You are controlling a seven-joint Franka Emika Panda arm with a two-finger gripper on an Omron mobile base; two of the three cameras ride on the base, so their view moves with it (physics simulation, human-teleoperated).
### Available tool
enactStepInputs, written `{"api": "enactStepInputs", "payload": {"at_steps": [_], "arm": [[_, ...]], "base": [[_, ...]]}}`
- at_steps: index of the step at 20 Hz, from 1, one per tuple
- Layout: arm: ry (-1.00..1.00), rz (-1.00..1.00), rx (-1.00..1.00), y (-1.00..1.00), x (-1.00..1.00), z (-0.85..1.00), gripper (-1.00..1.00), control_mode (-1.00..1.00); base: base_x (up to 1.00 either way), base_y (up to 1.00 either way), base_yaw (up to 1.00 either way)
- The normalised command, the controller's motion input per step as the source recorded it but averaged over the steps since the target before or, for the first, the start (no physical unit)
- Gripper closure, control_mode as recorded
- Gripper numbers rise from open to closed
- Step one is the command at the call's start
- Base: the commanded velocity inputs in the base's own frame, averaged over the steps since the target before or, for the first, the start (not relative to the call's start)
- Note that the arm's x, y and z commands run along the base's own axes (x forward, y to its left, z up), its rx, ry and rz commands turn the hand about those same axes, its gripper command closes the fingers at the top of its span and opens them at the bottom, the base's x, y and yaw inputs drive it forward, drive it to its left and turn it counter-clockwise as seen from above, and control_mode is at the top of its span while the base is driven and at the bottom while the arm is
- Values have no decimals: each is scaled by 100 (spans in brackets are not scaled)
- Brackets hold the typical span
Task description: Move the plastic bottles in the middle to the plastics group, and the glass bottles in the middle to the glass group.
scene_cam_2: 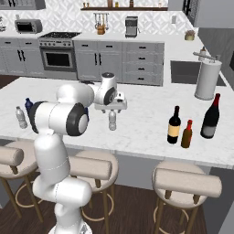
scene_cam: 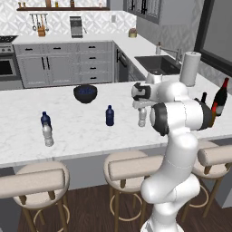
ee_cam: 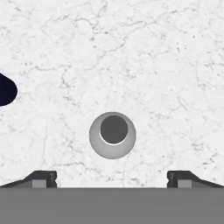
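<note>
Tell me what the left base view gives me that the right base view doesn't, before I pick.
Left base view: a dark bowl and the middle dark blue bottle. Right base view: the tan label on the black-necked wine bottle and a toaster oven. Both: the open gripper above the white-capped clear bottle, the red-necked wine bottle, the paper towel roll.
</note>
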Motion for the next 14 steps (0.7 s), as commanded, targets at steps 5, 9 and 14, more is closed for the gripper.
{"api": "enactStepInputs", "payload": {"at_steps": [5,9,14], "arm": [[0,1,0,7,0,-12,-100,-100],[0,3,0,0,1,-16,-100,-100],[0,2,0,0,3,-22,-100,-100]], "base": [[0,0,0],[0,0,0],[0,0,0]]}}
